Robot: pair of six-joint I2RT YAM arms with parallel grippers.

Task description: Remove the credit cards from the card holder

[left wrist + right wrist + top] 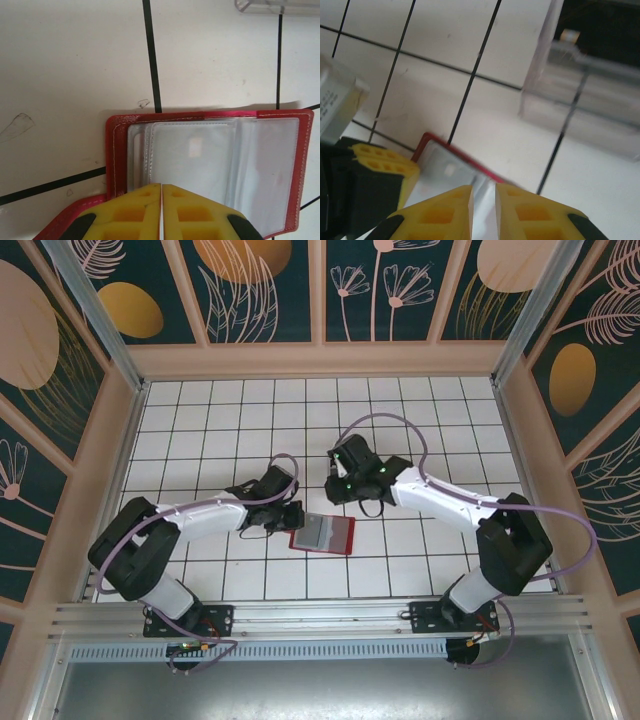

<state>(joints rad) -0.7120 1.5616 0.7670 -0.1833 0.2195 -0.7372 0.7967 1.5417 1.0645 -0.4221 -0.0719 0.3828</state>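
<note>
The left tool (161, 212), fingers together, is at the left edge of the open red card holder (114, 150), which lies flat on the tiled worktop (75, 75). The right tool (483, 210), fingers a narrow slit apart, hovers beyond its far edge. Risk: it pinches a clear sleeve (195, 150) rather than a credit card, and the whole holder lifts if the left tool slips.

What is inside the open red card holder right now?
Greyish clear sleeves fill the card holder; whether any holds a card is unclear. The left claw, shut, covers part of the left edge.
</note>
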